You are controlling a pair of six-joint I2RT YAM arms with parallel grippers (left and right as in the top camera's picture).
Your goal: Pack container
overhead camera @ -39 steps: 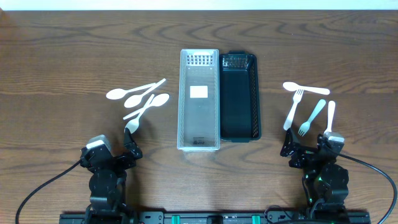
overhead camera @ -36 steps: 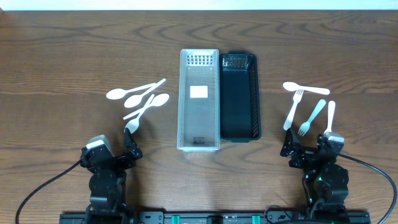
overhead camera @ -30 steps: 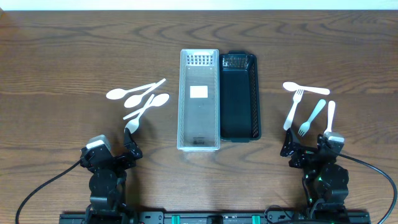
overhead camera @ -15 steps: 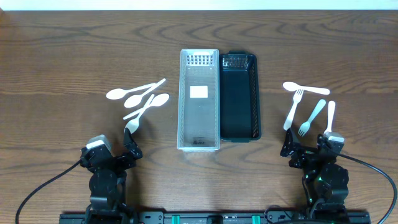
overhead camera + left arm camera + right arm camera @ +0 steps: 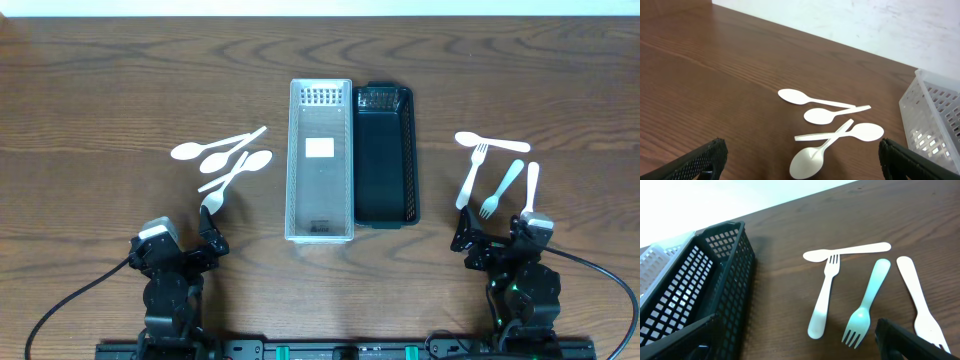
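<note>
Several white spoons [image 5: 225,160] lie crossed on the table left of a clear plastic basket [image 5: 320,225]. A black mesh basket [image 5: 385,215] stands against its right side. Both baskets look empty. At the right lie a white spoon [image 5: 490,142], a white fork [image 5: 470,177], a pale blue fork [image 5: 502,188] and another white fork [image 5: 531,190]. My left gripper [image 5: 185,245] is open and empty, near the front edge, just short of the spoons [image 5: 822,116]. My right gripper [image 5: 497,240] is open and empty, just short of the forks [image 5: 824,297], with the black basket [image 5: 695,280] to its left.
The table is dark wood with a white wall at the far edge. The clear basket's corner [image 5: 935,115] shows at the right of the left wrist view. Bare wood surrounds both cutlery groups.
</note>
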